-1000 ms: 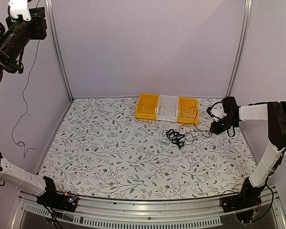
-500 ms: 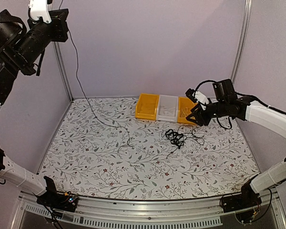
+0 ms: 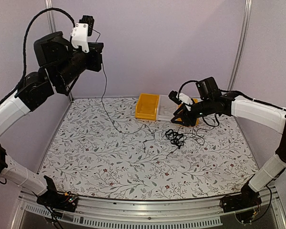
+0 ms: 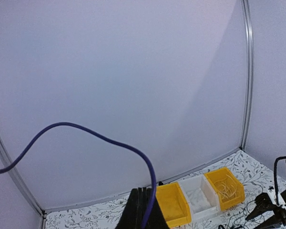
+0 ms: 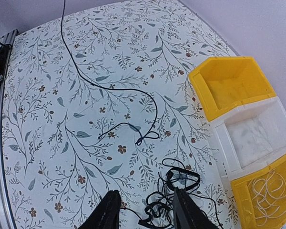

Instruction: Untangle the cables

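The cables [image 3: 175,137] lie mostly as a black clump on the table [image 3: 109,162], at about 2 o'clock from its middle, just in front of the bins [image 3: 167,109]. One strand [image 3: 106,102] runs out from near the clump toward 9 o'clock and then climbs steeply to the left gripper [image 3: 99,50]. That gripper is clenched on the strand, high over the 10 o'clock corner. The height looks deliberate: lifting one end lets the wire hang straight and shows whether it is free. Its low end curls into a small loop just short of the clump, and I cannot tell whether the two are linked.

The right gripper [image 5: 145,193] hovers over the clump from the 1 o'clock side. Its jaws are apart with nothing in them, probably lined up to pin or pick the knot while the other arm pulls.

Room is uneven. The bins stand in a row against the back wall at 12 to 1 o'clock, near the clump, so a pull that way could drag wire over a rim. The bin nearest 1 o'clock holds pale wires. From 3 round to 9 o'clock the floral surface gives wide space for laying strands out. The left arm is close to the corner post [image 3: 59,52], with height to spare.
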